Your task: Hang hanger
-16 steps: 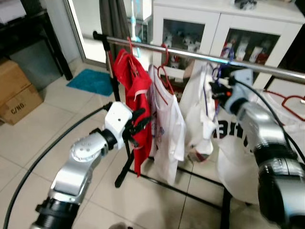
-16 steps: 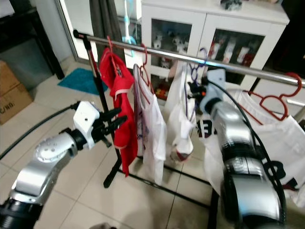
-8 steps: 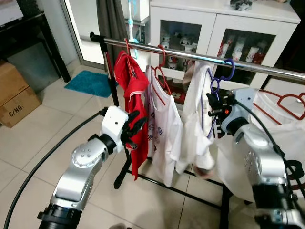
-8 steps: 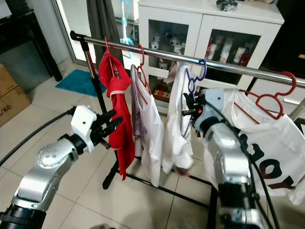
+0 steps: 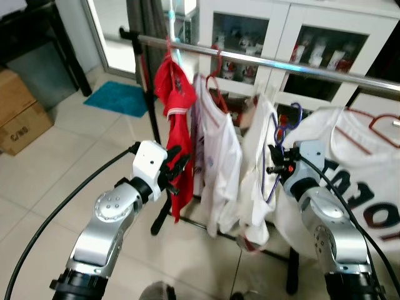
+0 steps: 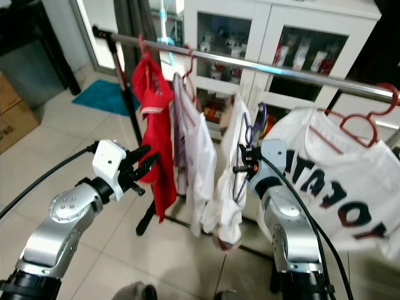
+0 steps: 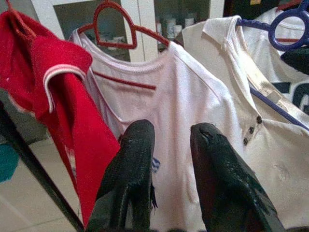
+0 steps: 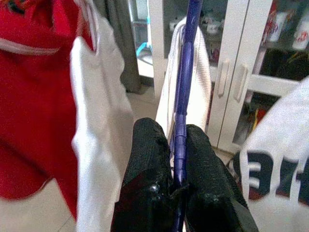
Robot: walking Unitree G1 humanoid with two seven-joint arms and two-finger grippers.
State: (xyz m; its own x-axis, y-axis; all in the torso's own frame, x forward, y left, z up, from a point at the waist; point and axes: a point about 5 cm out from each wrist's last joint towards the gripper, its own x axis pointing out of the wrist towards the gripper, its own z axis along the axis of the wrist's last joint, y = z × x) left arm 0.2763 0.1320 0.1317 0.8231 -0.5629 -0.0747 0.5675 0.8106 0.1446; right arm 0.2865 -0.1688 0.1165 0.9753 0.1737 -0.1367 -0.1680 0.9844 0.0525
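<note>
Four garments show in the left eye view: a red shirt [image 5: 177, 119] and a white T-shirt [image 5: 219, 156] hang from the metal rail [image 5: 262, 60] on red hangers, a cream polo shirt [image 5: 257, 175] droops on the blue hanger [image 5: 282, 128], and a printed white T-shirt [image 5: 369, 175] hangs at the far right. The blue hanger's hook sits below the rail, apart from it. The right gripper [image 5: 275, 164] is up against the hanger's lower part, and the left gripper [image 5: 176, 166] is just beside the red shirt's middle. A white cabinet [image 5: 294, 37] stands behind the rail, a cardboard box [image 5: 22, 119] and a teal mat [image 5: 119, 100] lie on the tiled floor at the far left. In the right eye view the same blue hanger hangs between the polo and the printed T-shirt, clear of the rail. In the left wrist view the left gripper's fingers [image 7: 133, 169] stand slightly parted with nothing between them, pointed at the white T-shirt. In the right wrist view the right gripper's fingers [image 8: 149, 159] are pinched closed on the blue hanger's shaft.
</note>
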